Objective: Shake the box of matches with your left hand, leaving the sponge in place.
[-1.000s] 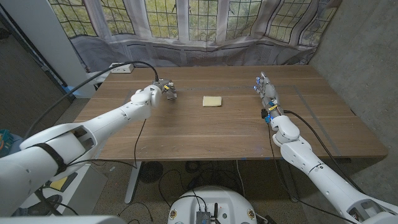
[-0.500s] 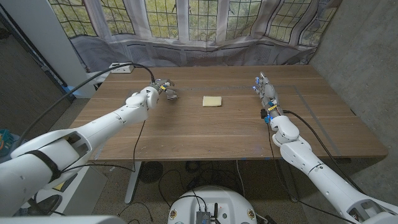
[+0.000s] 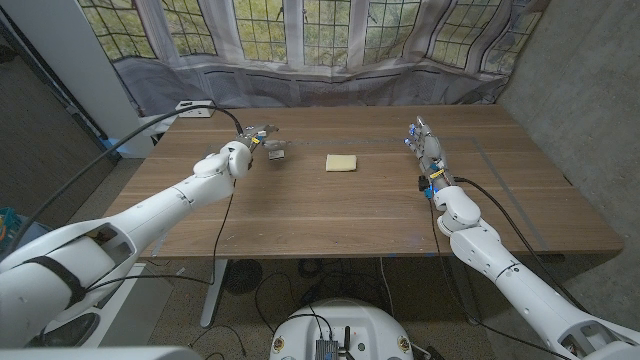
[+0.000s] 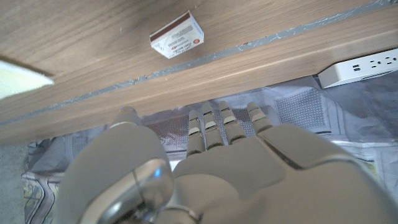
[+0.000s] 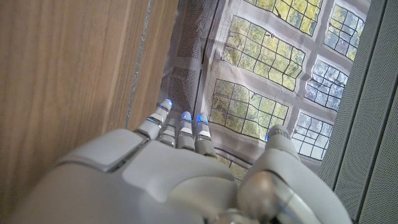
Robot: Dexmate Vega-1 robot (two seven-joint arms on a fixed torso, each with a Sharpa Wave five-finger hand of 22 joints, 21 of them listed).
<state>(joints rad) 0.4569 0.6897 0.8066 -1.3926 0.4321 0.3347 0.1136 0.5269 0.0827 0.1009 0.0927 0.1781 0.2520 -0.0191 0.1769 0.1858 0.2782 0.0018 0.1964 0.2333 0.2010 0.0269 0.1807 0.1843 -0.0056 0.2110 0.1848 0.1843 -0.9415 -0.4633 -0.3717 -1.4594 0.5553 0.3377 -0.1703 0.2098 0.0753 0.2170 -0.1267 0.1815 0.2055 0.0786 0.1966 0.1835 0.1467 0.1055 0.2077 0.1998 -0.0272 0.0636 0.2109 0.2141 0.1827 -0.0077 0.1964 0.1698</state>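
The matchbox (image 3: 277,152) lies on the wooden table (image 3: 330,215) at the far left, small, with a white label and a dark striking edge. In the left wrist view the matchbox (image 4: 177,35) lies alone on the wood, clear of the fingers (image 4: 217,127). My left hand (image 3: 253,138) hovers just left of the box, fingers spread and holding nothing. The yellow sponge (image 3: 342,163) sits near the middle of the table; one pale corner of the sponge (image 4: 18,71) also shows by the left wrist. My right hand (image 3: 426,147) is held level at the right, fingers straight and empty, as the right hand (image 5: 161,174) shows from its wrist.
A white power strip (image 3: 197,109) lies at the table's far left corner, with a black cable running past my left arm. The power strip (image 4: 360,62) also shows in the left wrist view. A curtained window stands behind the table.
My left hand has risen from the matchbox, and its fingers have opened. The box stays on the table. The right arm and the sponge have not moved.
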